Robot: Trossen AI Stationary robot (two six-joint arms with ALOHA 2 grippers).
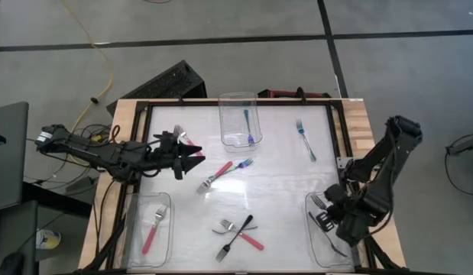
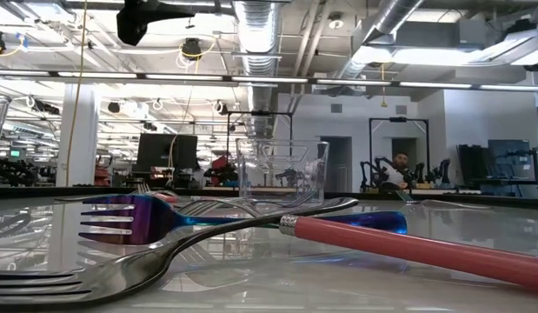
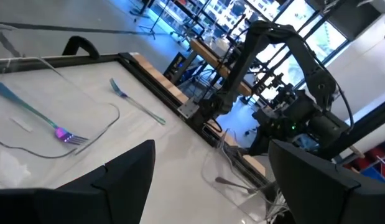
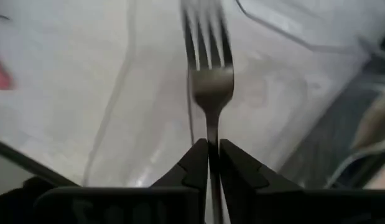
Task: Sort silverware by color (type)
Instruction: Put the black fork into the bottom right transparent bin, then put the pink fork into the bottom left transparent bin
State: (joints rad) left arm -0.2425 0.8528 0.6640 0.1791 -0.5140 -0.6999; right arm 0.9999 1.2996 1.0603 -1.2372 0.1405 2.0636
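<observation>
The black fork (image 4: 209,74) you're working is sitting pinched by its handle between the right gripper (image 4: 212,163) fingers, tines pointing ahead over the clear bin (image 1: 328,256) directly beneath. Your left gripper (image 1: 196,162) is hovering with jaws spread wide, a red-handled fork (image 1: 215,176) lying just ahead of its fingertips.

The whole desk (image 1: 274,164) is seen from straight overhead in the high view. In the low view, forks are seen very close at desk-top level, facing the room. The far-off right arm (image 3: 285,74) is seen past the left claw (image 3: 220,186). A black fork (image 4: 208,81), close ahead of the right claw (image 4: 209,163), is also visible from overhead.
</observation>
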